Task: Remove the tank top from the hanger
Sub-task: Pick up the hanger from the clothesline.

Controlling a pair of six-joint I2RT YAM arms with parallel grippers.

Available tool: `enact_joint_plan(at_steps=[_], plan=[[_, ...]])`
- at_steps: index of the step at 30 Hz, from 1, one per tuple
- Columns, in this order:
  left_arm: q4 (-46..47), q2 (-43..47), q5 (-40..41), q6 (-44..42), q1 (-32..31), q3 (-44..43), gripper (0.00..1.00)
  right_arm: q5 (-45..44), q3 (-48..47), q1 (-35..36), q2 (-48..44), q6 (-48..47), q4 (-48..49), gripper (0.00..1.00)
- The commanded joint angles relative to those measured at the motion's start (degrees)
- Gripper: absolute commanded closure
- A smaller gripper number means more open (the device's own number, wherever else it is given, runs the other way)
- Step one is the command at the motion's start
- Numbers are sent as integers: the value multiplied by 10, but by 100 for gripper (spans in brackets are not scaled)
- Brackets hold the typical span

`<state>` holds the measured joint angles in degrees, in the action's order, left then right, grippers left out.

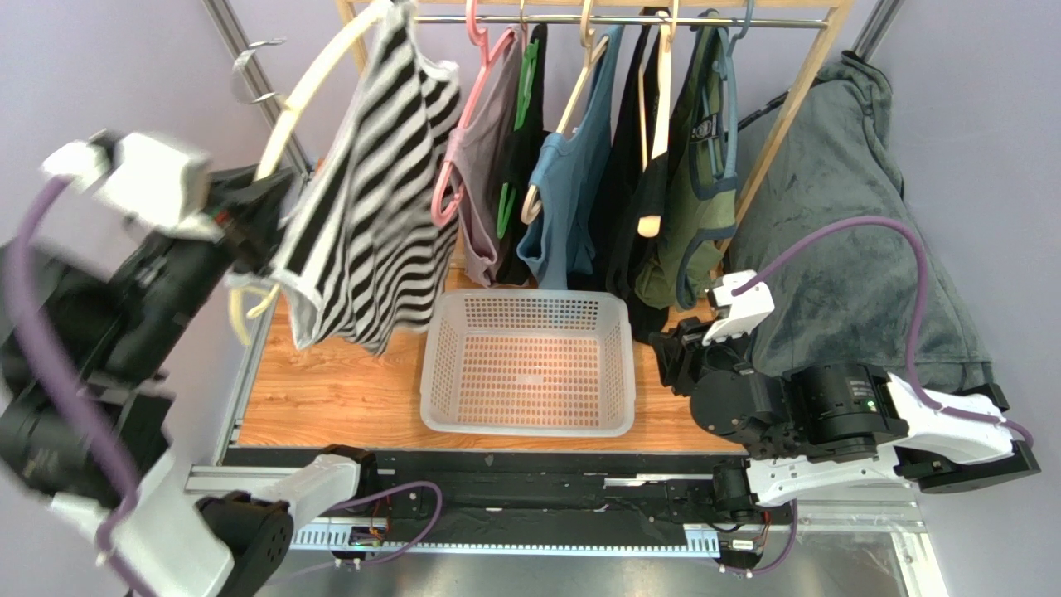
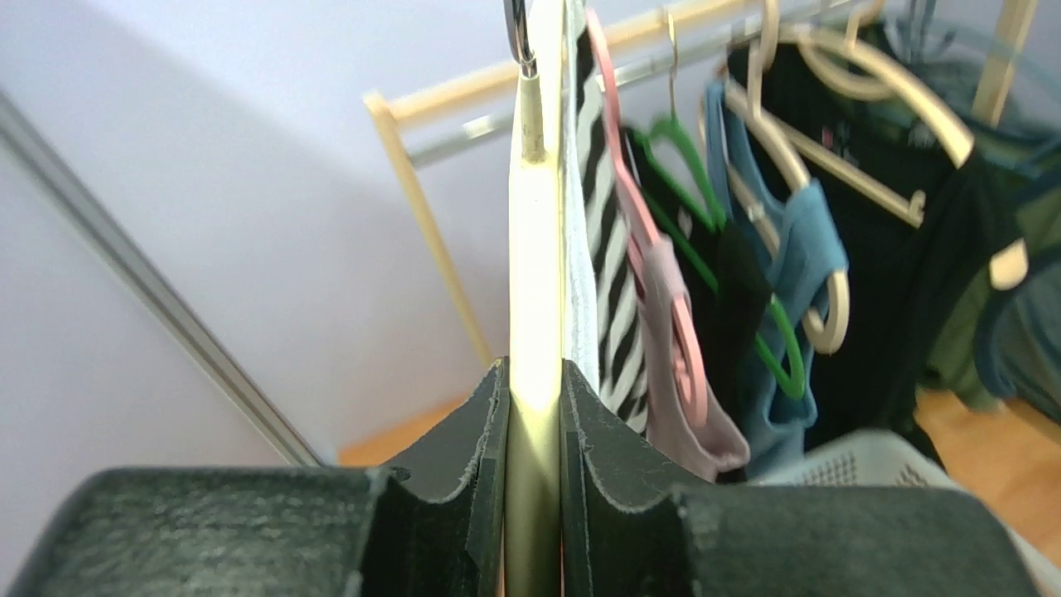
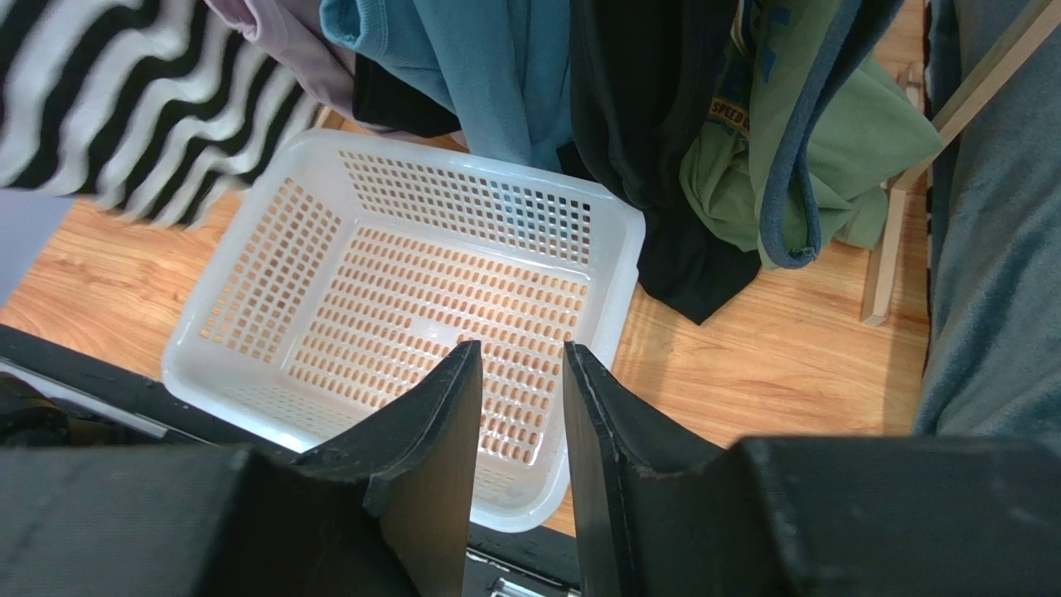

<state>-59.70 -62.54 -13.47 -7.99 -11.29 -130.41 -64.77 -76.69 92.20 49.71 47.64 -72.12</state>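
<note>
Hanger (image 2: 536, 249) clamped in the left gripper (image 2: 536, 411); right gripper (image 3: 521, 373) empty.
The cream hanger is pinched flat between the left pads (image 2: 467, 448), with no gap to be seen. The striped tank top (image 1: 374, 212) is draped on it, at 10 o'clock of the basket (image 1: 529, 296). The right gripper, at 3 o'clock of the basket, is parted narrowly; nothing is held or touched.

blurred: left arm (image 1: 118, 305), tank top (image 1: 367, 205) | cut by top edge: hanger (image 2: 536, 249)
</note>
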Motion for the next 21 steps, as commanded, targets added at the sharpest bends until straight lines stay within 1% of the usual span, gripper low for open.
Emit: enact_joint_plan(at_steps=[1,5,8,9,11,12,14,15,18,21], plan=[[121,66,22,-28,-1,-35,99,-1,12,3,-34,25,25,66],[191,111,7,-25,-2,-34,100,-1,17,3,-53,29,23,66],[213,119,-15,-20,0,-41,100,-4,22,3,-67,29,23,66],[214,118,-36,-20,0,-55,100,-3,24,3,-73,28,23,66],[212,114,-55,-23,0,-72,100,-3,29,3,-80,32,21,66],[209,112,-71,-22,1,-94,100,-2,31,3,-86,34,19,66],[188,104,-96,-22,3,-116,100,-2,35,3,-90,38,15,66],[178,103,-134,-24,4,-130,100,-2,36,3,-95,39,15,65],[146,107,-202,-21,9,-135,100,-4,39,3,-98,40,10,66],[130,115,-227,-16,13,-114,100,-5,38,3,-97,40,9,65]])
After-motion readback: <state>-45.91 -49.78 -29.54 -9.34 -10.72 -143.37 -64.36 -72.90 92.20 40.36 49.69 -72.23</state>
